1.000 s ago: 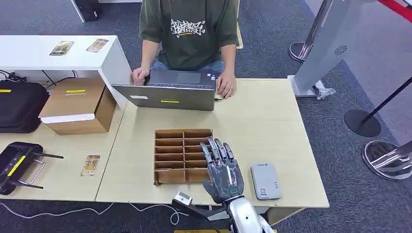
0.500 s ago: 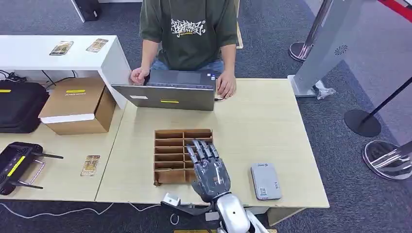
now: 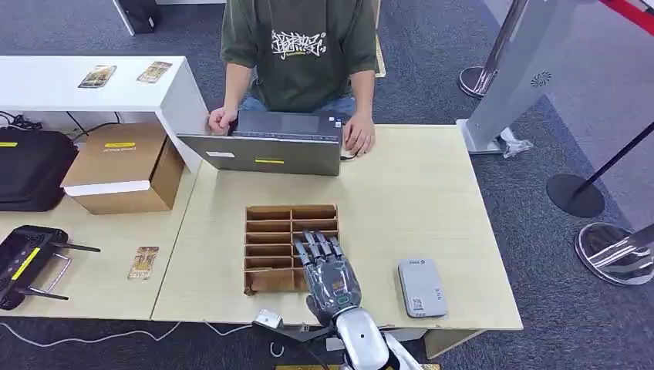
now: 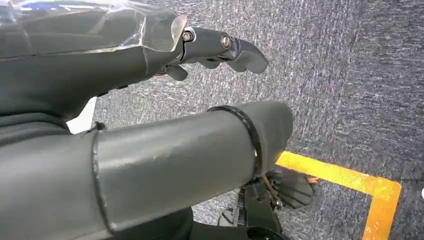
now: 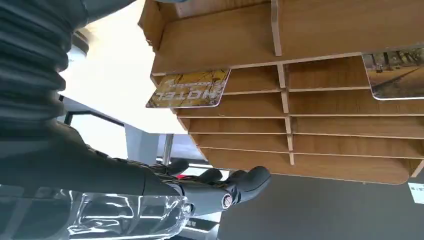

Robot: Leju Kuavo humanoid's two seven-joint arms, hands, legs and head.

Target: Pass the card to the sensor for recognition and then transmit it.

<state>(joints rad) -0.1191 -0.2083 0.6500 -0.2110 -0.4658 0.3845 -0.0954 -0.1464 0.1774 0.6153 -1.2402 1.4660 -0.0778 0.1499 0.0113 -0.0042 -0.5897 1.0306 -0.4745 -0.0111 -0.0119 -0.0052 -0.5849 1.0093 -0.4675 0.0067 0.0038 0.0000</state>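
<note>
So far nothing is in my grasp: my right hand hovers over the near right slots of the cardboard card organizer, fingers spread and empty. From my right wrist I see a yellow hotel card standing in one slot, its corner poking past the divider, and a second card with a tree-lined path in the neighbouring column. The grey card reader lies flat on the table just right of my hand, near the table's near edge, with no card on it. My left hand hangs over the carpet, holding nothing, fingers loosely extended. Across the table a person sits at a laptop. I judge the task barely begun: picking a card, presenting it to the reader and handing it on all remain.
</note>
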